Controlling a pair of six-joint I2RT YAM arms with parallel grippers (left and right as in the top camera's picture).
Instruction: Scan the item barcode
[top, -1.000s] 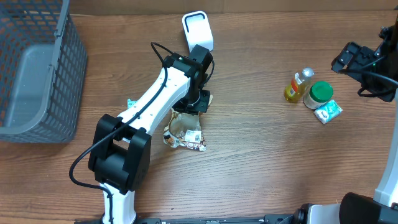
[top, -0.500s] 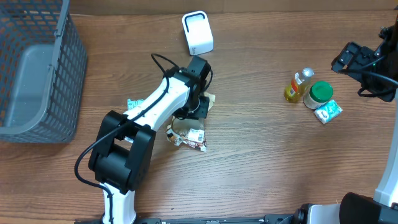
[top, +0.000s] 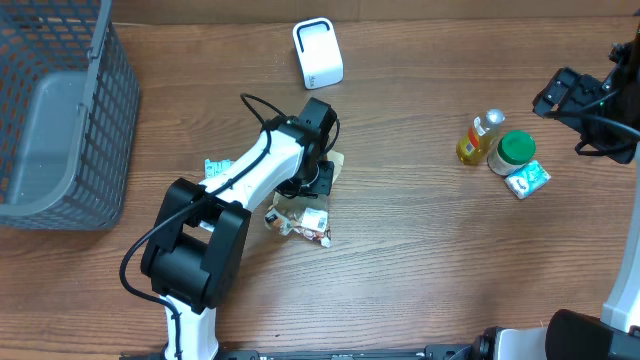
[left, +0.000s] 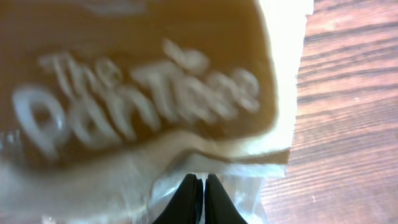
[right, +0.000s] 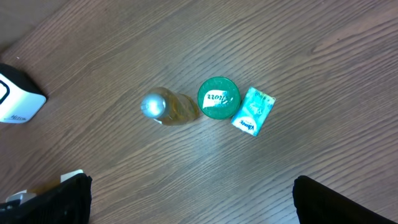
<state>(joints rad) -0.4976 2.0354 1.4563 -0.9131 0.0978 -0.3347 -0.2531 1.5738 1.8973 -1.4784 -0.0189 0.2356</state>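
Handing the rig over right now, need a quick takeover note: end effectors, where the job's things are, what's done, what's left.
Left end effector: nearly shut but empty, at the clear edge of the brown-and-cream plastic snack packet.
Right end effector: open, empty, out at the far right.
White boxy scanner: at the back, apart from the packet.
Done: packet reached.
Left: grip the packet and present its barcode to the scanner; nothing here shows a scan.
Yellow bottle, green-lidded jar and teal sachet sit on the right, untouched.
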